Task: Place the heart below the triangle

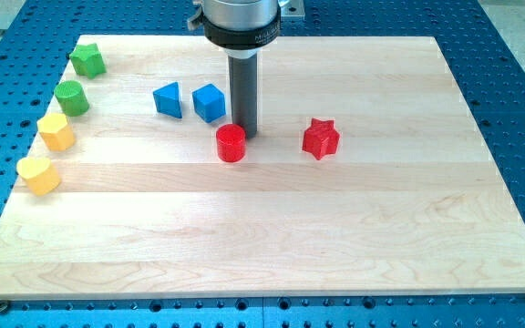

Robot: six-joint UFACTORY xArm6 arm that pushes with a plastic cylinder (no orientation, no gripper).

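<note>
The yellow heart [38, 175] lies at the view's left edge of the wooden board [272, 246]. The blue triangle [167, 99] sits up and to the right of it, with a blue cube [209, 102] close on its right. My tip [245, 135] stands right of the blue cube and just up and right of a red cylinder [231, 143], close to it or touching. The tip is far to the right of the heart.
A yellow hexagon [56, 132], a green cylinder [72, 97] and a green star [87, 60] run up the left edge above the heart. A red star [320, 138] lies right of my tip.
</note>
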